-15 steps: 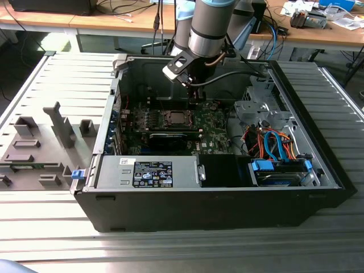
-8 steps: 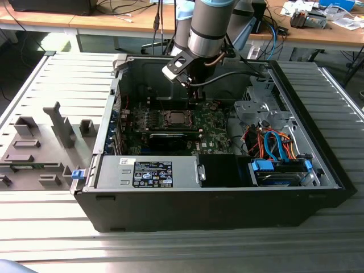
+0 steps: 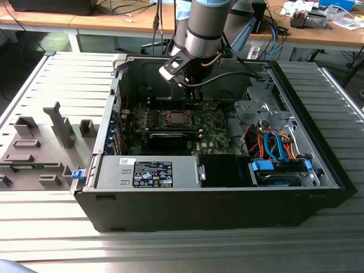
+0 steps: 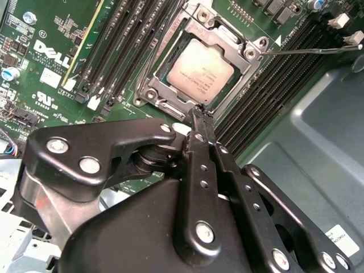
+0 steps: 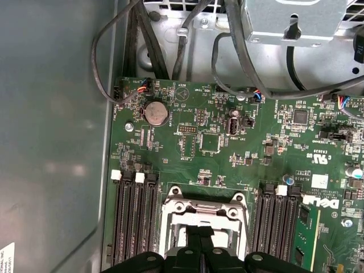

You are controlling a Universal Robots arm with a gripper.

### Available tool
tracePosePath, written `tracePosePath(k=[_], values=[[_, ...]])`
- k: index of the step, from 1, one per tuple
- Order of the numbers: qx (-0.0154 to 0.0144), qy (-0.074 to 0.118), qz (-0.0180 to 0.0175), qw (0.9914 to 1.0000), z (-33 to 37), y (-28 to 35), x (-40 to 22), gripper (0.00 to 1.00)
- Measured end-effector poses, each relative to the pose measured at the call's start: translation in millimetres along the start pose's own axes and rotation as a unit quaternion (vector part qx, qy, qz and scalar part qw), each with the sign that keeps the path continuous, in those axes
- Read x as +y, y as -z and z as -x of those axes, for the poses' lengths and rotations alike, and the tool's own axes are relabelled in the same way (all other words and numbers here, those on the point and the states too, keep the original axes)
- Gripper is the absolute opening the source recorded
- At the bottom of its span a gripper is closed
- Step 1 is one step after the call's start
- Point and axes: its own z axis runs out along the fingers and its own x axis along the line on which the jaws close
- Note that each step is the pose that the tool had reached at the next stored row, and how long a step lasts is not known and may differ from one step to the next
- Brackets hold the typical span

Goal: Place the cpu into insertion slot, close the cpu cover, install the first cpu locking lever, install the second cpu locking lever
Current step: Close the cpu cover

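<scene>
The cpu (image 4: 199, 69) lies flat in the insertion slot (image 3: 175, 118), its silver top showing through the window of the cpu cover (image 4: 236, 42). The cover rests down over the chip. My gripper (image 4: 200, 114) is shut, fingertips together with nothing between them, right at the socket's edge beside the chip. In the first wrist view the gripper (image 5: 200, 232) hangs over the socket frame (image 5: 200, 209). In the exterior view the gripper (image 3: 189, 101) reaches down into the open computer case just above the socket. A thin metal locking lever (image 4: 310, 50) sticks out from the socket across the memory slots.
Long black memory slots (image 4: 128, 51) flank the socket on both sides. A black graphics card (image 3: 170, 136), a power supply (image 3: 149, 172) and coloured cables (image 3: 273, 142) fill the case. Case walls (image 3: 116, 96) close in around the board. A grey fixture tray (image 3: 34, 151) lies at the exterior view's left.
</scene>
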Motion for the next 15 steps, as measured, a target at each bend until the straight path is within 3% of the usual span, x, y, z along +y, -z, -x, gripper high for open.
tracePosePath(k=[15], values=[[0.0000,0.000,0.0000,1.00000,-0.6,-2.2,-7.0,0.11]])
